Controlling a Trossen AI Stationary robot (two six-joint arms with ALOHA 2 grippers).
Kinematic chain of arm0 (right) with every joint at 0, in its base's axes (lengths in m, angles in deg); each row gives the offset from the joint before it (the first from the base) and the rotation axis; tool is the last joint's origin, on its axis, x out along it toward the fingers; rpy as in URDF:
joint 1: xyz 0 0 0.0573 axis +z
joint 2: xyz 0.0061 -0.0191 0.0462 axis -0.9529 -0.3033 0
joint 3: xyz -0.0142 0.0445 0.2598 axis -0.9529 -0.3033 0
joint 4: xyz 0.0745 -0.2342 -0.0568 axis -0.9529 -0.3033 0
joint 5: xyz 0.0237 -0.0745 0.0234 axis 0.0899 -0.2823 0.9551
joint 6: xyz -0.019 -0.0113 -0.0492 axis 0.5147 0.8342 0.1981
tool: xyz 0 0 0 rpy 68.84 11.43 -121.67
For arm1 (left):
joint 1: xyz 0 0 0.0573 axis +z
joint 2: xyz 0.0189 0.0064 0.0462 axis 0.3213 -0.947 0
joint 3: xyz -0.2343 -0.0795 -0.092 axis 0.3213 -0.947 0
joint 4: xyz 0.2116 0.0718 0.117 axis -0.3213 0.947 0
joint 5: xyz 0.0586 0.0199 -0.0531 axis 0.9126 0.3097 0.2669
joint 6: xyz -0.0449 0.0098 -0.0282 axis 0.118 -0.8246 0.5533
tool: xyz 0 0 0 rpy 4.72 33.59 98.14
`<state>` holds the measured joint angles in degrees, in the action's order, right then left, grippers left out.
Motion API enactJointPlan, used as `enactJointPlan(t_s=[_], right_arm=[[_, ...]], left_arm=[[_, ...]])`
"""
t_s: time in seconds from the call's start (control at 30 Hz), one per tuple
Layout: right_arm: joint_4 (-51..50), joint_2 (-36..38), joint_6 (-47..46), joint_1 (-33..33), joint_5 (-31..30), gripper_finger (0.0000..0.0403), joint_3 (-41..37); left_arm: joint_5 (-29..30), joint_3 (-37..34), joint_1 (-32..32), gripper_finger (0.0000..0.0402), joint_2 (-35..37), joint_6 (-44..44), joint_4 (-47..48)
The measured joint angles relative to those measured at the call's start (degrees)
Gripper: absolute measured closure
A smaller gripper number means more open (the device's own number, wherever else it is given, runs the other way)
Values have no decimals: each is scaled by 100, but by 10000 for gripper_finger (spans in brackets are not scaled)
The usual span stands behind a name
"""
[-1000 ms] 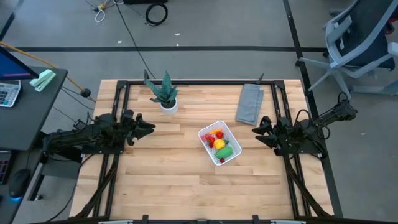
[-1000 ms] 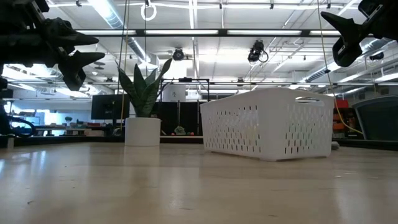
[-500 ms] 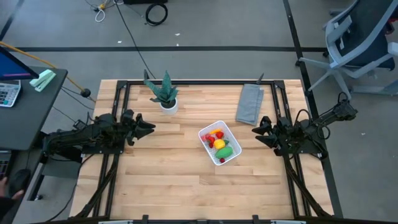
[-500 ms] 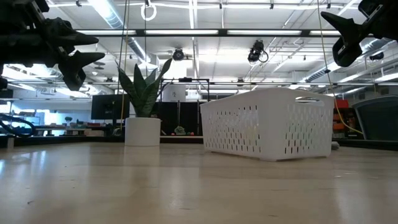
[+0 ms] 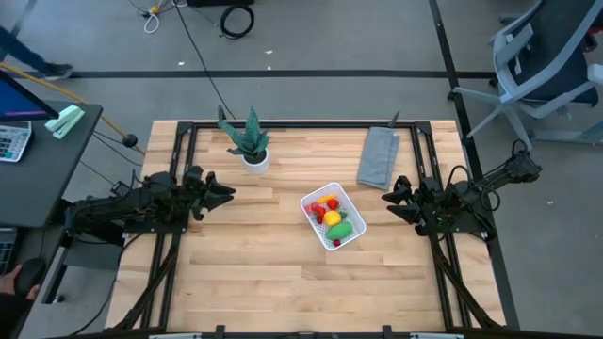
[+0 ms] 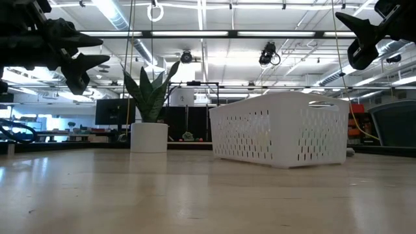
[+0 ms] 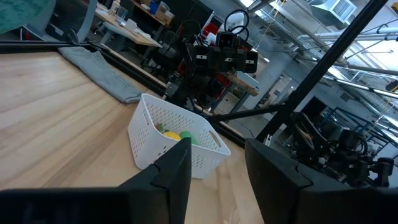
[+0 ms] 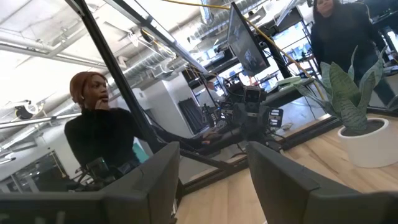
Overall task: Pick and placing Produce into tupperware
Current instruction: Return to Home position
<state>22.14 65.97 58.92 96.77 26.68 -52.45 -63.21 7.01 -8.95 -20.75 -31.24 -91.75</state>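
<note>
The wooden surface point(image 5: 254, 273) fills the middle of the high view, with one dark arm pulled back to each side of it. The left arm point(image 5: 132, 209) lies over the left edge and the right arm point(image 5: 462, 202) over the right edge, both raised above the boards and well apart from everything on them. The left jaws stand parted with nothing between them, and the right jaws likewise – each wrist view shows a clear gap between its two dark fingers. The white tupperware point(image 5: 351, 205) sits a little right of centre, turned at an angle, between the two arms. A folded grey cloth point(image 5: 379, 156) lies near the far right corner, and a potted plant point(image 5: 252, 141) stands at the far side left of centre. All the produce rests inside the tupperware – a yellow piece point(image 5: 332, 218), a green oblong point(image 5: 343, 229) beside it, and small red pieces point(image 5: 320, 212).
</note>
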Motion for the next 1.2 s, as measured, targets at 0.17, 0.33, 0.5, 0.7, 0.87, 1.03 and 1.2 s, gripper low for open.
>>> enactJointPlan(t_s=[0.17, 0.33, 0.5, 0.7, 0.87, 1.03, 1.2], right_arm=[[0, 0, 0, 0, 0, 203, 0], [0, 0, 0, 0, -2, 203, 0], [1, 2, 1, 0, 0, 203, 0], [0, 2, 4, 0, 0, 203, 0], [0, 1, 4, 0, 0, 203, 0], [0, 0, 2, 0, 0, 203, 0], [0, 0, 2, 2, 0, 203, 0]], left_arm=[[-1, 0, -1, 245, 0, -2, -1], [-2, 0, -1, 252, 0, -1, -1], [-2, 0, 1, 257, 0, 0, -1], [-1, 0, -1, 251, 0, -2, -1], [-2, 0, 1, 244, 0, 0, -1], [-2, 0, -1, 247, 0, 0, -1], [-2, 0, -1, 254, 2, -2, -1]])
